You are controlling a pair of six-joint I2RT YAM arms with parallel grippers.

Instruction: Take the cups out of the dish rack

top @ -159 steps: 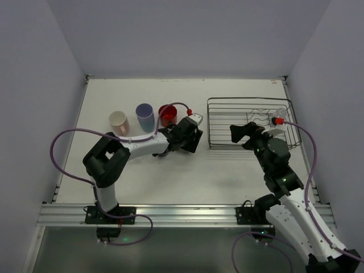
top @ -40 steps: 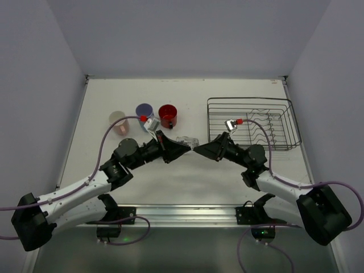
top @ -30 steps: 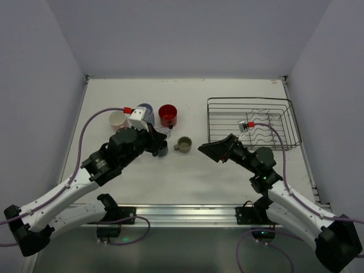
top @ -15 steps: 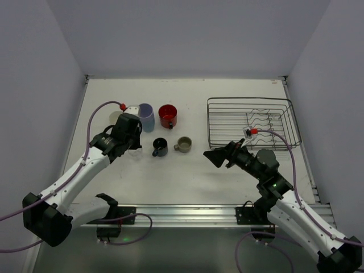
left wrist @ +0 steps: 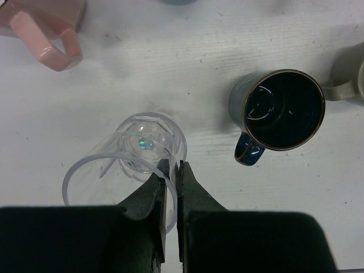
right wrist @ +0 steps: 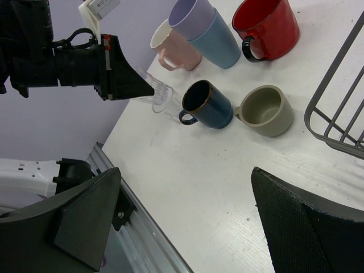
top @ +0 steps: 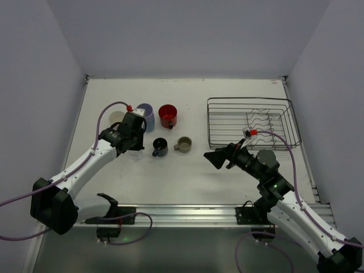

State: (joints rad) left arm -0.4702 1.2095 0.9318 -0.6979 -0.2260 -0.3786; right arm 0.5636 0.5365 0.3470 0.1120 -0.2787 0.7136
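Observation:
My left gripper (left wrist: 172, 166) is shut on the rim of the clear glass (left wrist: 145, 142), one finger inside and one outside. The glass tilts just over the table, left of the dark navy mug (left wrist: 283, 109). In the top view the left gripper (top: 134, 147) is in front of the pink cup (top: 116, 118), the lavender tumbler (top: 146, 114) and the red mug (top: 168, 115). An olive-grey mug (top: 183, 144) stands right of the navy mug (top: 160, 147). The dish rack (top: 250, 99) holds no cups. My right gripper (top: 213, 156) hangs open left of the rack's near corner, nothing between its fingers.
In the right wrist view the lavender tumbler (right wrist: 193, 14) sits nested in a light blue one (right wrist: 219, 42). The rack's wire corner (right wrist: 318, 94) is at that view's right edge. Side walls close in the table, and the metal rail (top: 182, 213) runs along the near edge.
My left gripper, now holding the clear glass, has shifted left past the navy mug. The right arm has also moved and stays open.

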